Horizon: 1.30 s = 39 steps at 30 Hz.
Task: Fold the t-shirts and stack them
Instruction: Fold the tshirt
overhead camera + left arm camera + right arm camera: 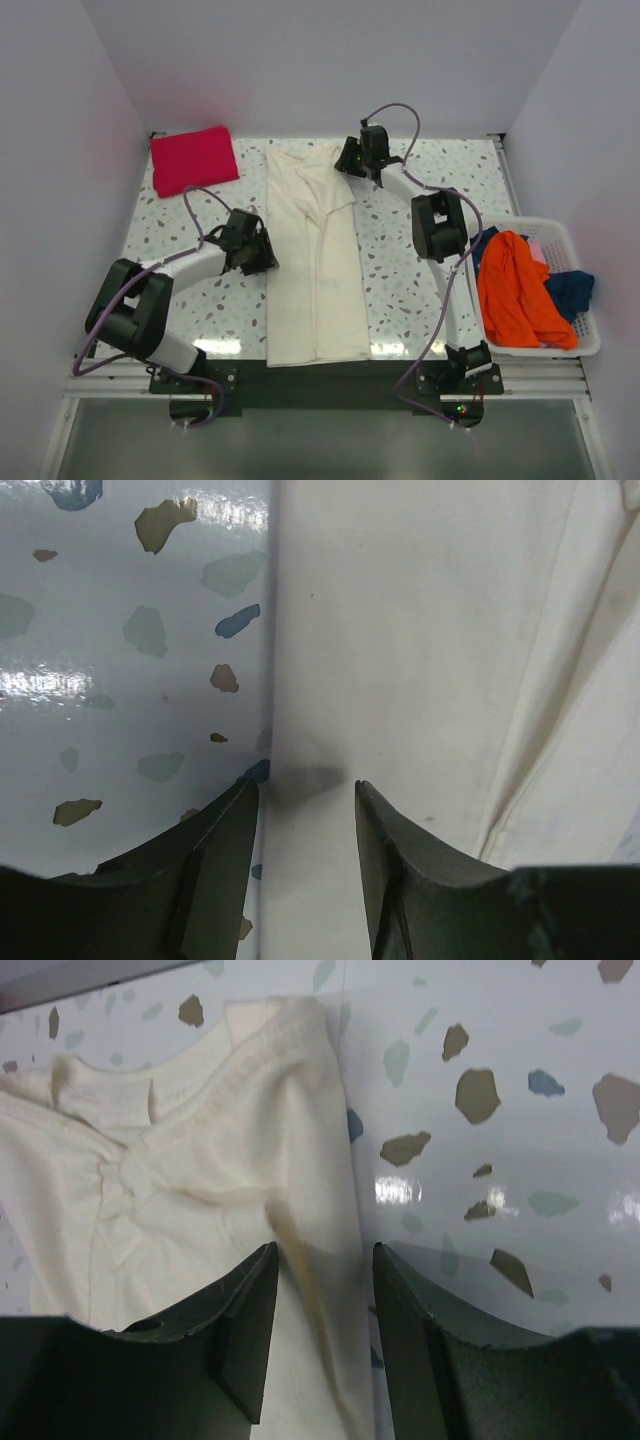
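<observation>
Left wrist shows left fingers half-open, straddling the cream t-shirt edge.

long shirt centre, folded shirt behind-left, basket right

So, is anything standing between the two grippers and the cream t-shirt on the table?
Nothing visible does. The left gripper is open directly over the left edge of the cream t-shirt, and the right gripper is open over its right edge at the far end.
</observation>
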Tool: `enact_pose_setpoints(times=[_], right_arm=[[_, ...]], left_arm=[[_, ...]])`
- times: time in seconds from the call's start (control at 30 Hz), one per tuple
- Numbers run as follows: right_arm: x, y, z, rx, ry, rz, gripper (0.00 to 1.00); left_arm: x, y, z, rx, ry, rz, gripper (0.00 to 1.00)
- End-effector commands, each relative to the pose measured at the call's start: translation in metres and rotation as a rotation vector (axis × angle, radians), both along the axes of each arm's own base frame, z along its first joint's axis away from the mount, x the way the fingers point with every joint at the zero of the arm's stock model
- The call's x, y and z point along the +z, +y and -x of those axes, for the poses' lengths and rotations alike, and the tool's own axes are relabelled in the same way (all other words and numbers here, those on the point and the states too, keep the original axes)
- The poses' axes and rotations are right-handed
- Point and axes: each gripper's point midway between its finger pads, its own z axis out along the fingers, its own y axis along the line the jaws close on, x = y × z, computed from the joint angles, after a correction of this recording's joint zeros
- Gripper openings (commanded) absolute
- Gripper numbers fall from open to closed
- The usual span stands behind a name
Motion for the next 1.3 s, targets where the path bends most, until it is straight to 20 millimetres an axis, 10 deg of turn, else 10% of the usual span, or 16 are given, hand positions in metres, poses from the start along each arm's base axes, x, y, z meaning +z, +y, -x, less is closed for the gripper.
enact_pose_setpoints(times=[0.0,0.33,0.7,1.27], right_arm=[[0.008,0.002,-0.028,-0.034,-0.042,-0.054,0.47],[-0.011,0.006,-0.037,-0.065,-0.034,-0.087,0.41],[-0.026,-0.031,-0.035,-0.204,-0.005,0.038,0.01],[-0.027,-0.076,-0.035,-0.335,0.022,0.124,0.0]], left_arm=[[0.006,-0.001,-0.008,-0.001,-0.036,-0.004,0.48],[0.008,-0.006,-0.016,-0.034,-0.034,-0.013,0.48],[0.002,-0.009,-0.011,-0.049,-0.014,0.003,0.47],[-0.021,-0.018,0.005,-0.085,0.037,0.003,0.43]])
